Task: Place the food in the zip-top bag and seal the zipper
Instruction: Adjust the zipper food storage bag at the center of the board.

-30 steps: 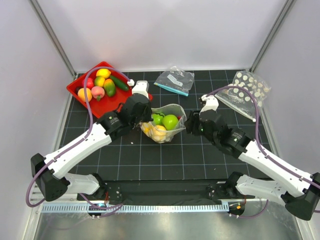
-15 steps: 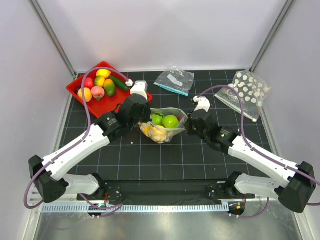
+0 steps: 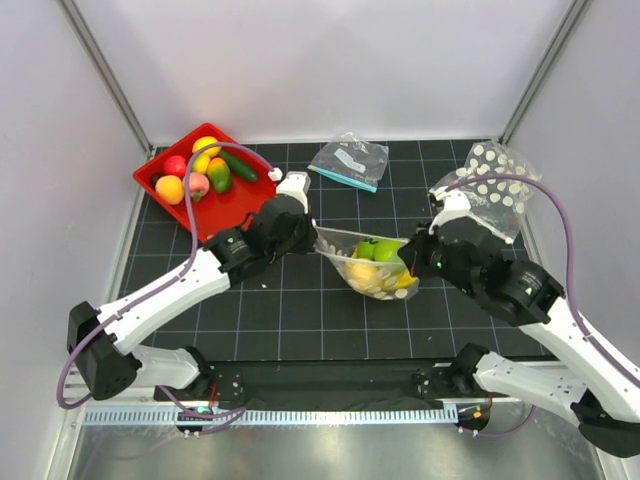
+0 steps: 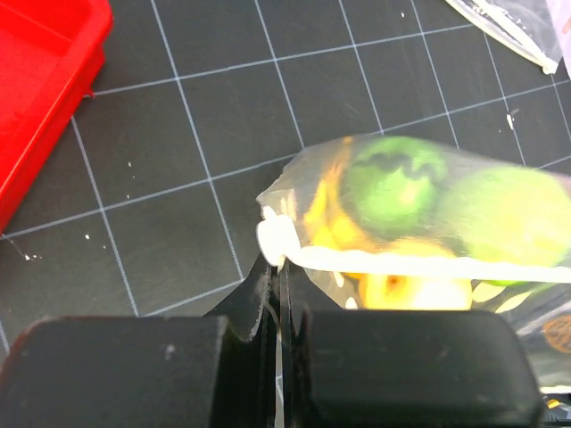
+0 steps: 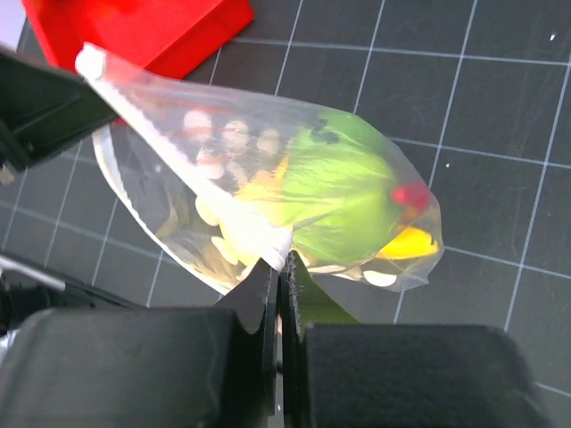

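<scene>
Black gridded mat (image 3: 300,300), matte, covers the table. Red plastic tray (image 3: 240,205) at 10 o'clock, shallow, square-cornered, with a heap of glossy tray fruits (image 3: 200,170) in red, orange, yellow and green.

Zip-top bag (image 3: 372,270) is near centre, a touch toward 3 o'clock, strung between my two grippers. It is thin clear film with white dots, sagging into a pouch (image 5: 294,196). I can't tell if its belly touches the mat.

A spare dotted bag (image 3: 490,180) lies crumpled at 2 o'clock, and an undotted bag (image 3: 350,160) with a teal strip lies at 12.

Food in the pouch: two smooth round green fruits (image 3: 375,249) on top, yellow pieces (image 3: 375,283) under them, and a small red bit (image 5: 410,194).

Zipper (image 5: 178,152) is a narrow ridged whitish strip, pulled straight. My left gripper (image 4: 278,267) is pinched tight on its 9 o'clock end and my right gripper (image 5: 278,272) is clamped on its 3 o'clock end.
</scene>
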`<state>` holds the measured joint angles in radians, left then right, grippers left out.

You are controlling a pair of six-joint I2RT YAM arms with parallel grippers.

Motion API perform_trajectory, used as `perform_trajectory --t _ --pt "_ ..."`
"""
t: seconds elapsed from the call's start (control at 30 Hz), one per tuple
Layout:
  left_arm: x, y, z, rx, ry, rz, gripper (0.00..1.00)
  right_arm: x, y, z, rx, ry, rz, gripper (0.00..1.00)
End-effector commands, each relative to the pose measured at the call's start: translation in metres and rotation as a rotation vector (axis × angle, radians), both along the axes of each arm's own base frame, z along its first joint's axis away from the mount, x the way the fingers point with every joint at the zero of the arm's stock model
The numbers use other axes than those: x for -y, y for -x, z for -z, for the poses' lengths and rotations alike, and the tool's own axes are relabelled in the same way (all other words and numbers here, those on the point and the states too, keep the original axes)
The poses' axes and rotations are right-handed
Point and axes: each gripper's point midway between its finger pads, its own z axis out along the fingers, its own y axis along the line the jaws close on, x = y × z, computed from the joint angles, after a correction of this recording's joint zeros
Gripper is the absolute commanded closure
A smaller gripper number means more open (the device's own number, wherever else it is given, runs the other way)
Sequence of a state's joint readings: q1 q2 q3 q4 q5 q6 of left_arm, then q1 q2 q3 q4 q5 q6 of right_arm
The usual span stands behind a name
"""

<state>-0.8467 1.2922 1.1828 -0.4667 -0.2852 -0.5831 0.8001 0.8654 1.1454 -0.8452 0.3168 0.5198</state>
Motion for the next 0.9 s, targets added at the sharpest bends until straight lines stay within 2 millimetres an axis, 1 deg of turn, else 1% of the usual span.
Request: perform_trajectory --t 0.0,0.07,0.1,0.17,0.2,0.27,0.3,0.33,0.4,0.43,0.5,0.53,0.57,0.6,0.63,0.67,0.73,0.8,0.83,0.87 --pt "-0.016 -0.017 -0.03 0.106 0.028 -0.09 1.0 0.003 0.015 0.032 -0.13 0.136 -0.077 0.99" --pt "-0.023 -0.021 -0.045 0.135 0.018 -0.105 1.0 0.0 0.018 0.051 -0.192 0.205 -0.12 0.99" --pt "-0.022 -0.023 -0.052 0.143 0.019 -0.104 1.0 -0.005 0.017 0.062 -0.227 0.242 -0.134 0.99" --pt "-0.019 -0.023 -0.052 0.138 0.008 -0.086 1.0 -0.011 0.02 0.068 -0.239 0.278 -0.159 0.99" --pt "-0.017 -0.024 -0.05 0.134 0.005 -0.08 1.0 -0.014 0.021 0.068 -0.236 0.288 -0.16 0.99" --pt "-0.015 -0.027 -0.04 0.119 -0.014 -0.078 1.0 -0.018 0.025 0.059 -0.213 0.263 -0.173 0.99" --pt "-0.016 -0.028 -0.035 0.114 -0.027 -0.087 1.0 -0.017 0.029 0.051 -0.194 0.242 -0.177 0.99" --pt "-0.015 -0.03 -0.033 0.119 -0.026 -0.091 1.0 -0.015 0.031 0.047 -0.185 0.232 -0.177 0.99" --pt "-0.015 -0.032 -0.028 0.124 -0.027 -0.096 1.0 -0.008 0.038 0.045 -0.19 0.232 -0.179 0.99" --pt "-0.01 -0.034 -0.032 0.141 -0.002 -0.089 1.0 -0.004 0.043 0.044 -0.194 0.224 -0.184 0.95" --pt "-0.004 -0.035 -0.035 0.155 0.016 -0.066 1.0 0.001 0.051 0.047 -0.215 0.247 -0.21 0.79" --pt "0.004 -0.036 -0.04 0.166 0.04 -0.035 1.0 0.002 0.053 0.048 -0.212 0.248 -0.223 0.64" --pt "0.008 -0.036 -0.039 0.166 0.039 -0.014 1.0 -0.001 0.053 0.039 -0.173 0.208 -0.239 0.57" --pt "0.012 -0.038 -0.046 0.184 0.039 0.007 1.0 -0.002 0.053 0.034 -0.146 0.191 -0.254 0.51" --pt "0.02 -0.035 -0.048 0.183 0.045 0.054 1.0 -0.006 0.051 0.027 -0.111 0.156 -0.26 0.44" --pt "0.024 -0.035 -0.049 0.191 0.038 0.086 1.0 -0.007 0.053 0.019 -0.081 0.122 -0.274 0.43" --pt "0.03 -0.034 -0.052 0.211 0.022 0.139 1.0 -0.01 0.051 0.01 -0.042 0.092 -0.283 0.42" --pt "0.031 -0.032 -0.051 0.218 0.019 0.159 1.0 -0.008 0.046 0.0 0.005 0.071 -0.261 0.43" --pt "0.033 -0.033 -0.053 0.24 0.019 0.174 1.0 -0.008 0.043 -0.004 0.021 0.064 -0.252 0.43" --pt "0.036 -0.03 -0.054 0.246 0.027 0.202 1.0 -0.011 0.04 -0.009 0.046 0.047 -0.251 0.42"
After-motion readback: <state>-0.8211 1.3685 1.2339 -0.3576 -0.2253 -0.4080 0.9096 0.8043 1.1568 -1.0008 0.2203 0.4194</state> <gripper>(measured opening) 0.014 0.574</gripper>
